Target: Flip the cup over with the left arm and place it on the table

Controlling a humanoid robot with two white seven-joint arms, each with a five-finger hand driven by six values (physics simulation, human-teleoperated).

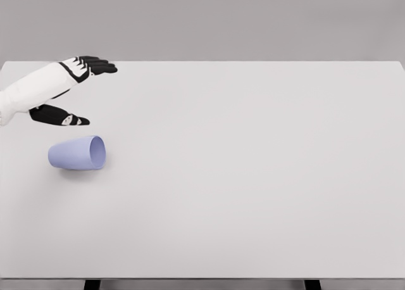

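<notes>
A pale lilac cup lies on its side on the white table at the left, its open mouth facing right. My left hand hovers above and behind the cup, apart from it. Its black fingers are stretched out to the right and the thumb is spread below them, holding nothing. The white forearm comes in from the left edge. My right arm does not show.
The table's far edge runs along the top and its near edge along the bottom, where two dark legs show. A plain grey wall stands behind.
</notes>
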